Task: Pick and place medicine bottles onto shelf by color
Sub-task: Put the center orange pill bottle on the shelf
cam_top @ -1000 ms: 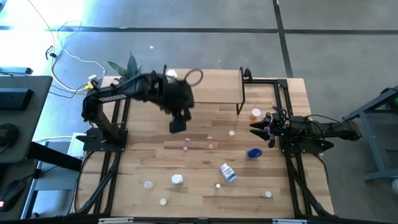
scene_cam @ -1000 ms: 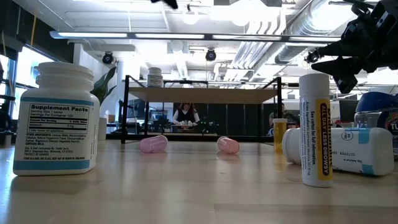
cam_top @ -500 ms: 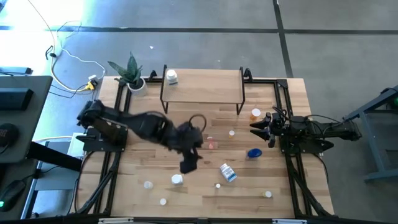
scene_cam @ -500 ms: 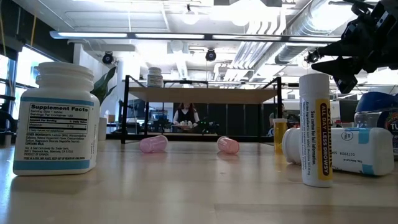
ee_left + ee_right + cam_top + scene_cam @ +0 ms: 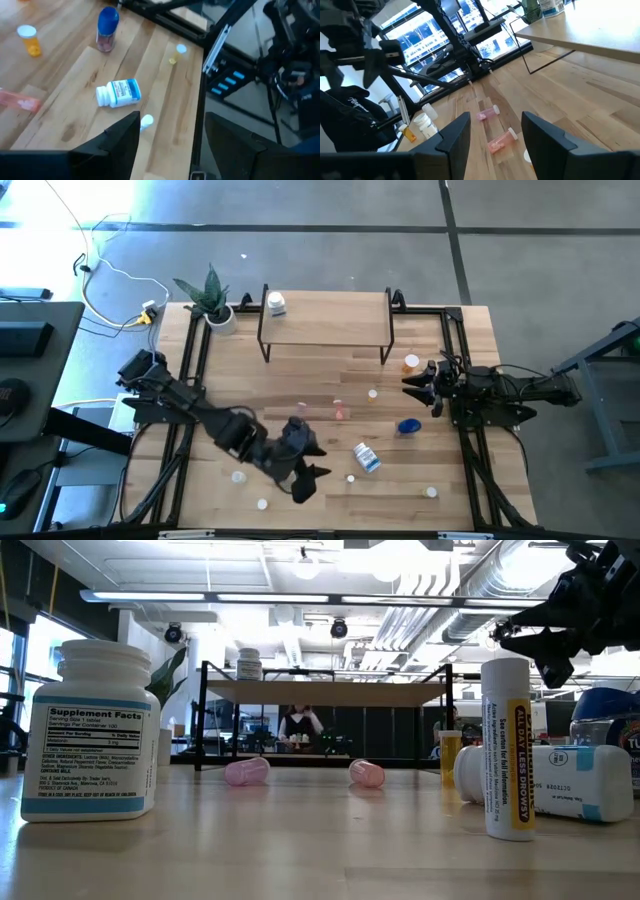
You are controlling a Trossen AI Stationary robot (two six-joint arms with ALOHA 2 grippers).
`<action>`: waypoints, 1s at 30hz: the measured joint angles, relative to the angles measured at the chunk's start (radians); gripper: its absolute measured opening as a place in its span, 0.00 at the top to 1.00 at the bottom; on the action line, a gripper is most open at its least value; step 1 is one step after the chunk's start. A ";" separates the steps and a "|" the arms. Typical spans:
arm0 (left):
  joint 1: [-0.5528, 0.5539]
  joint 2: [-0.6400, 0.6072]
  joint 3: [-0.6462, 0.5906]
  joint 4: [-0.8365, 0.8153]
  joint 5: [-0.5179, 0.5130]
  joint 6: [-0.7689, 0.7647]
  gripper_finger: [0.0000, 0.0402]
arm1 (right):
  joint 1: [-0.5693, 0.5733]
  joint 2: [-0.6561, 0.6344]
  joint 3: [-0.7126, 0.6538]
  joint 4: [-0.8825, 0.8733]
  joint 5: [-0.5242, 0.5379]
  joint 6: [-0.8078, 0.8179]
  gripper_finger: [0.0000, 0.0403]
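Observation:
The shelf [image 5: 325,321] stands at the far side and carries one white bottle [image 5: 275,304]. On the table lie two pink bottles [image 5: 339,411], an orange one [image 5: 411,363] with a white cap, a squat blue one [image 5: 408,426], a white one with a blue label [image 5: 367,457] and several small white vials. My left gripper [image 5: 308,477] hovers open over the near middle of the table, left of the blue-label bottle [image 5: 119,93]; a white bottle that stood there is hidden under it. My right gripper [image 5: 415,387] waits open between the orange and blue bottles.
A potted plant [image 5: 212,298] stands at the far left corner beside the shelf. Black frame rails [image 5: 185,395] run along both sides of the table. A large white supplement bottle [image 5: 90,730] and a tall white tube [image 5: 506,748] stand near the near edge.
My left arm has swung from just in front of the shelf toward the table's near edge and come lower, and now stands over the near middle where a white bottle stood. My right arm has kept still. No bottle has visibly moved.

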 joint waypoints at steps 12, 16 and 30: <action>-0.122 0.000 -0.053 0.030 -0.210 -0.108 0.47 | 0.000 0.000 0.000 0.137 0.029 0.052 0.58; -0.146 0.000 -0.053 0.020 -0.260 -0.109 0.47 | 0.000 0.000 0.008 0.186 0.022 0.052 0.58; -0.101 -0.077 -0.055 -0.232 -0.260 -0.125 0.52 | -0.001 0.110 0.245 0.026 0.001 -0.088 0.58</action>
